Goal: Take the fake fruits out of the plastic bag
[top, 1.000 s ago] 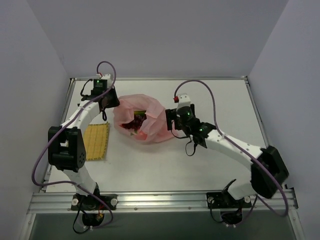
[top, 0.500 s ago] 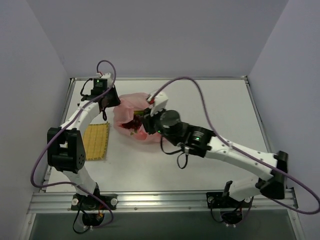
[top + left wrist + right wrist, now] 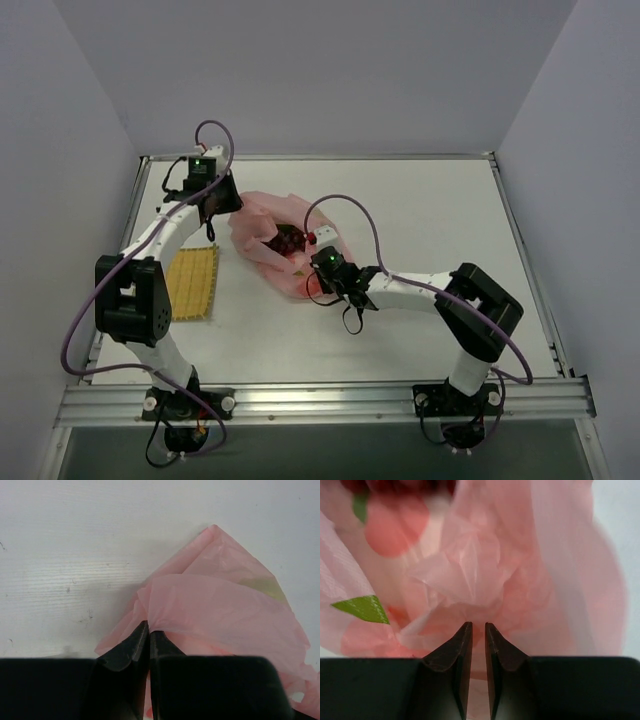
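The pink plastic bag point(image 3: 262, 222) lies crumpled at the table's middle back. Through its opening and film I see fake fruits point(image 3: 279, 242): dark red ones, a peach-red one point(image 3: 395, 527) and a green leaf point(image 3: 362, 608). My left gripper point(image 3: 224, 210) is shut on the bag's left edge, the film pinched between its tips point(image 3: 149, 628). My right gripper point(image 3: 303, 262) reaches low into the bag's near right side. Its jaws point(image 3: 478, 626) stand almost together with nothing caught between them. No fruit is in either gripper.
A flat yellow woven mat point(image 3: 193, 282) lies left of the bag, beside the left arm. The right arm stretches low across the table from the near right. The table's raised rim point(image 3: 320, 157) runs along the near edge.
The right arm swung over the bag from its right side, then dropped low at the bag's near right. Its jaws closed from wide open. The left gripper kept its hold.
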